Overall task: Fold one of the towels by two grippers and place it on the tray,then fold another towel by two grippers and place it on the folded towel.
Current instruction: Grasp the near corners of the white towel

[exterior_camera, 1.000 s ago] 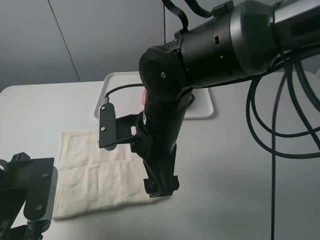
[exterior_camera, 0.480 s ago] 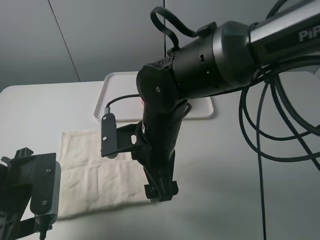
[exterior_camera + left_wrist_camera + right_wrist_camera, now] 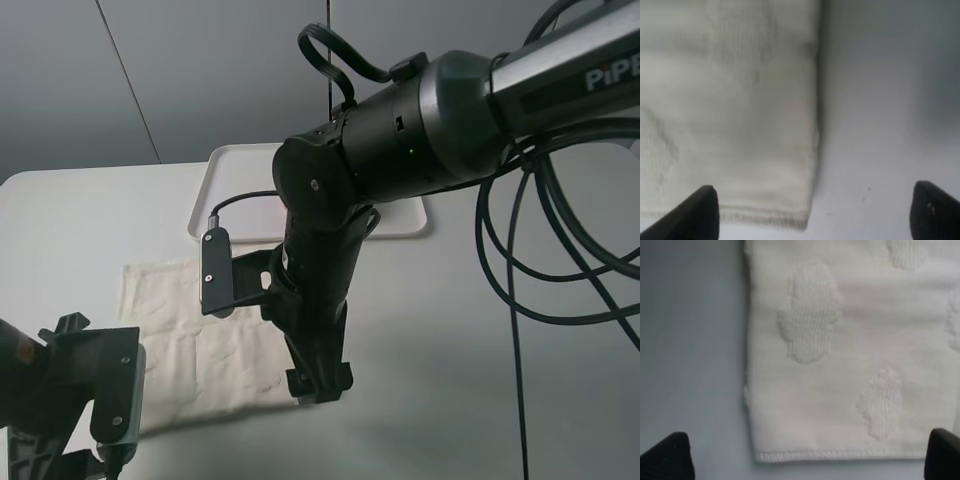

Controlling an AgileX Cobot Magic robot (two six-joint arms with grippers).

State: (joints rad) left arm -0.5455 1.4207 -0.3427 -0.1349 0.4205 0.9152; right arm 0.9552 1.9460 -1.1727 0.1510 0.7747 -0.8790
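A cream towel (image 3: 195,345) lies flat and unfolded on the white table. My right gripper (image 3: 320,385) points down over the towel's front right corner. In the right wrist view it (image 3: 805,455) is open, with that corner of the towel (image 3: 840,365) between the dark fingertips (image 3: 665,457). My left gripper (image 3: 105,455) is low at the towel's front left corner. In the left wrist view it (image 3: 815,215) is open, with the corner of the towel (image 3: 730,125) between its fingertips (image 3: 697,212). The white tray (image 3: 240,165) stands at the back, partly hidden by the right arm.
The right arm's thick body and its cables (image 3: 520,260) cover the middle and right of the exterior view. Bare white table (image 3: 450,380) lies right of the towel and between towel and tray. A grey wall stands behind the table.
My left gripper has moved right and in toward the towel's front left corner. The right arm has shifted slightly and settled over the front right corner. The towel has not moved.
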